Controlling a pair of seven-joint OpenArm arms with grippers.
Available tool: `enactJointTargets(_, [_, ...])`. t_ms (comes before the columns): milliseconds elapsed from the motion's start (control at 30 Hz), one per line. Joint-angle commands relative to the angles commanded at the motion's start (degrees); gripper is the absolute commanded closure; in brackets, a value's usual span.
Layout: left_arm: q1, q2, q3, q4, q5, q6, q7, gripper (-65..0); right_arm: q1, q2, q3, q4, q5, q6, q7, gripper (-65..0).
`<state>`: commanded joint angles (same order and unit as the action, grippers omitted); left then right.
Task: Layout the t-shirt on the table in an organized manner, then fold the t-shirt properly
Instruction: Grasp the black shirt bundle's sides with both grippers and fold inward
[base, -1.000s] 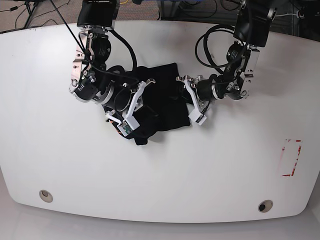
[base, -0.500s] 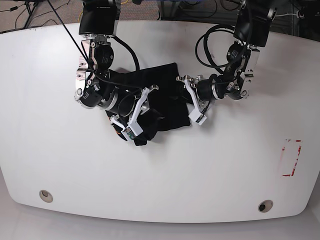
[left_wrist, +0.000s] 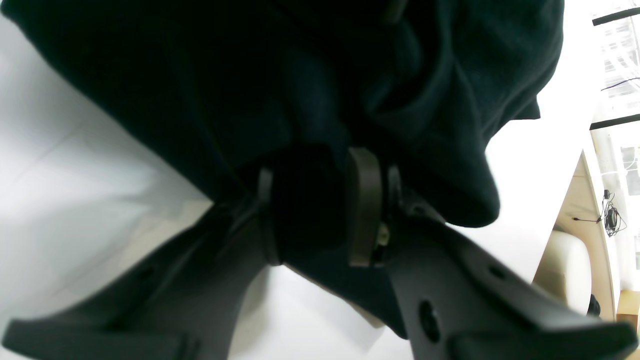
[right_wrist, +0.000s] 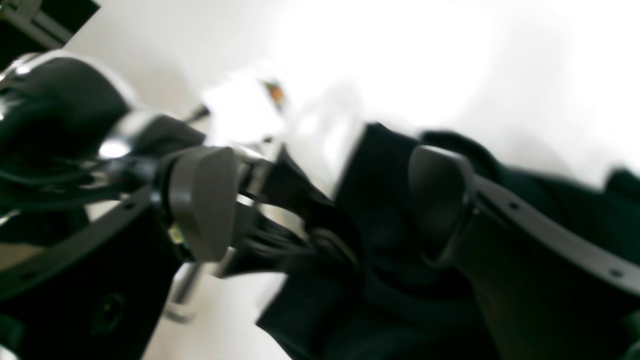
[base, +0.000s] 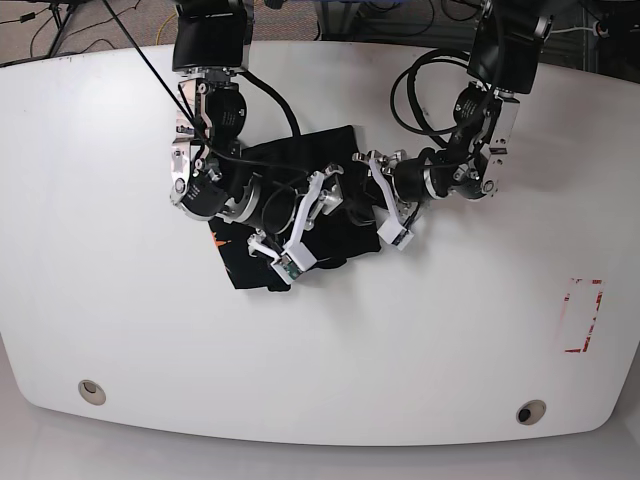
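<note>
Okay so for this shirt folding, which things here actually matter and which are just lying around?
For the job:
- black t-shirt
- white table
- left claw
- right claw

Just there:
- red rectangle marking, on the tabletop
- black cables, beyond the table

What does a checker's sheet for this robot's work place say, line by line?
Surface: white table with two round holes and a red rectangle mark.
Job's things: black t-shirt, bunched up, not neatly folded; an orange bit shows at its edge.
Clutter: nothing seen.
Left gripper: fingers apart at the shirt's edge; grip unclear.
Right gripper: open, over the shirt.
Cables: black ones loop by both arms; more lie behind the table.
Surroundings: grey floor in front; a rounded whitish object beyond the table.
</note>
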<state>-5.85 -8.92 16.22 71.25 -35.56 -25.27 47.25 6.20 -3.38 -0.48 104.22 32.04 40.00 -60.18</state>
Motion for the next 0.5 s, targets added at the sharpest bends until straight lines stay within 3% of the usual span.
enactJointTargets(233, [-0.35, 0.00, -0.18, 5.10, -0.09, -0.09, -0.18, -17.9, 1.14, 5.89, 3.25, 0.88, -0.09, 0.00, 0.09, -49.5])
enactJointTargets(500, [-0.26, -0.26, -4.04, 11.25, -5.27, -0.09, -0.18, -17.9, 2.99, 7.21, 2.64, -2.02, -4.22, 0.00, 0.97, -49.5])
